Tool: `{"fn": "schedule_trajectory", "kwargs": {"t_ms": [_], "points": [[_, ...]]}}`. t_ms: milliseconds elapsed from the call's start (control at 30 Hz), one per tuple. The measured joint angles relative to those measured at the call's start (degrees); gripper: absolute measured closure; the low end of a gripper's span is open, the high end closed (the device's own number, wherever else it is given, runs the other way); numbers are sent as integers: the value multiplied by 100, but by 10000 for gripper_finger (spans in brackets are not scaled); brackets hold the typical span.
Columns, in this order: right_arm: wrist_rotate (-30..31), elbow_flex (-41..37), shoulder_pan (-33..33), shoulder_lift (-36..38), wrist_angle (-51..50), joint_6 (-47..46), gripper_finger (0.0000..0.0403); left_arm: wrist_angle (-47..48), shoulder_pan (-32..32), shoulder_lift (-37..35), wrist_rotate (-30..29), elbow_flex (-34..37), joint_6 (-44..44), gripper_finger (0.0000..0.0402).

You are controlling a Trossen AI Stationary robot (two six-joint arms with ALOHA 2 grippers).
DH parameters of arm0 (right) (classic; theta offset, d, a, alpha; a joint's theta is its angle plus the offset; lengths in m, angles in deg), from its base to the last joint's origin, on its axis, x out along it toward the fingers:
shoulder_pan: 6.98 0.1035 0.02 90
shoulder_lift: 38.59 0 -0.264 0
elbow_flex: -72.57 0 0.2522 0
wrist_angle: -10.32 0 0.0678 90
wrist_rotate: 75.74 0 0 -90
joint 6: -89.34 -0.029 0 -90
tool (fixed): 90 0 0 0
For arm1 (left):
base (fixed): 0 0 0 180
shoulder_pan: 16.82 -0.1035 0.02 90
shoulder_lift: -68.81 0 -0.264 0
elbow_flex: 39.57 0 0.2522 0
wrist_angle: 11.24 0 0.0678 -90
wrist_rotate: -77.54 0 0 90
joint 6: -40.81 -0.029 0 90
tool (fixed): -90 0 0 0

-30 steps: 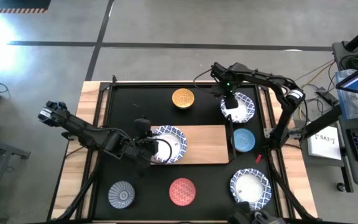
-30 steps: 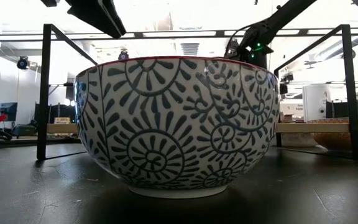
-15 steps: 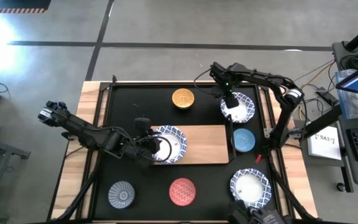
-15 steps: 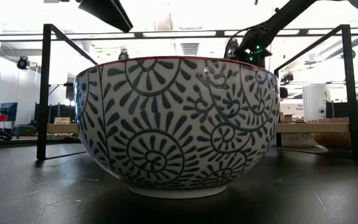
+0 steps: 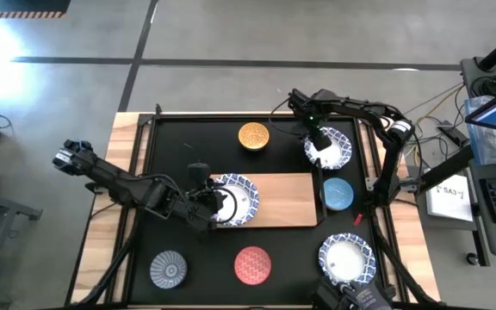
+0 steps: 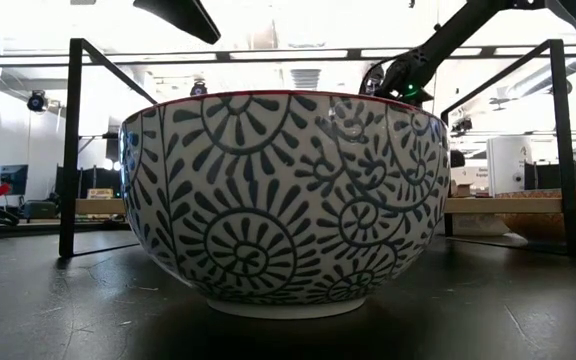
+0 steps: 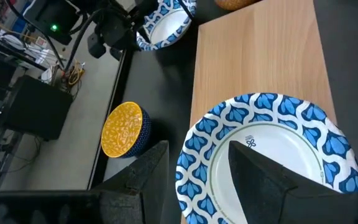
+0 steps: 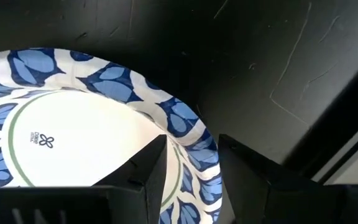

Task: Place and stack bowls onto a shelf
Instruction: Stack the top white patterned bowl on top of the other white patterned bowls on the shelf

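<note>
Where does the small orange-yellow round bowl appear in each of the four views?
High view: orange-yellow round bowl on the black tabletop, beyond the light-wood board.
Low view: not identifiable.
Left wrist view: beside the board's long edge.
Right wrist view: not in it.
Shared landmark: the board.

Matt light-wood shelf point(image 5: 287, 200) on a smooth black table point(image 5: 196, 142).
</note>
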Motion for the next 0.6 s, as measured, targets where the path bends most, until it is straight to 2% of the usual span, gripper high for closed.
{"fn": "schedule_trajectory", "kwargs": {"t_ms": [600], "points": [[0,-362,0,-4,93,303,276,-2,0,2,11,0,-9,251]]}}
